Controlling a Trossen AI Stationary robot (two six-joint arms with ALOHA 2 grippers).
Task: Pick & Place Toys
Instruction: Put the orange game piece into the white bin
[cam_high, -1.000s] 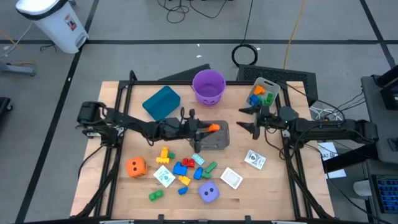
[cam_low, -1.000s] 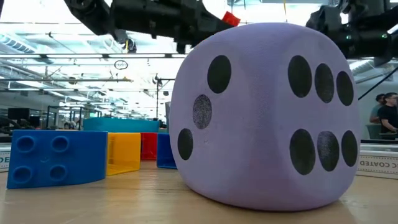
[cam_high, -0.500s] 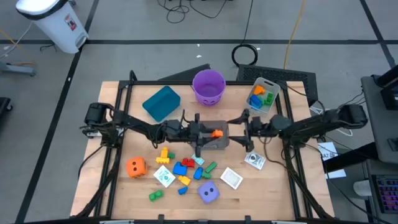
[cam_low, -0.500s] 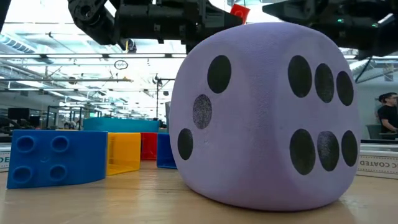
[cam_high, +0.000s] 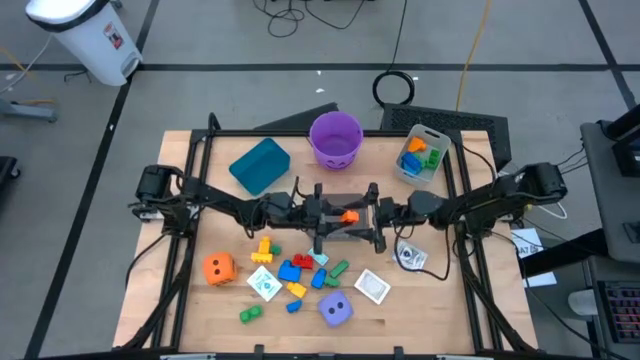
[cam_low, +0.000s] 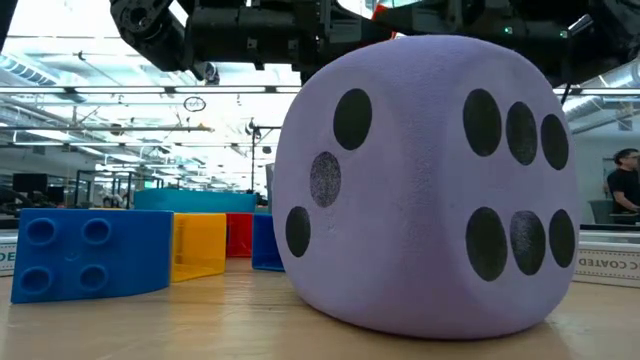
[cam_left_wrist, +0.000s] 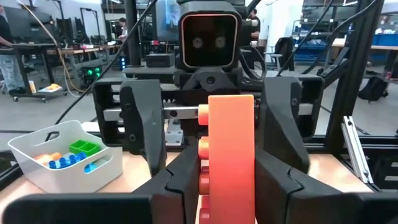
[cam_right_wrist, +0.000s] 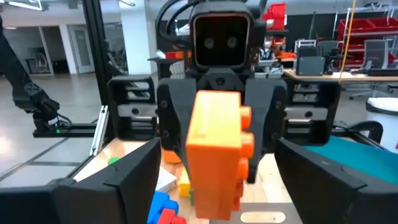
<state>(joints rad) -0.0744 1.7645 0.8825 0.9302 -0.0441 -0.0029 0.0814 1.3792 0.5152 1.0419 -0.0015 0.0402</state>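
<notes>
The orange block (cam_high: 347, 214) was held above the middle of the worktop (cam_high: 440, 310), over a grey tub (cam_high: 345, 228). The left gripper (cam_high: 340, 214) pinched it between both fingers (cam_left_wrist: 174, 186). The right gripper (cam_high: 378, 219) faced it from the opposite side, fingers (cam_right_wrist: 124, 180) spread wide on either side of the block, not touching it. Loose blocks (cam_high: 295, 270), two printed cards (cam_high: 372, 286), an orange die (cam_high: 218, 268) and a purple die (cam_high: 335, 310) lay toward the near edge. A teal bin (cam_high: 260, 165), purple bucket (cam_high: 335, 138) and a white tub (cam_high: 420, 155) of blocks stood along the far edge.
</notes>
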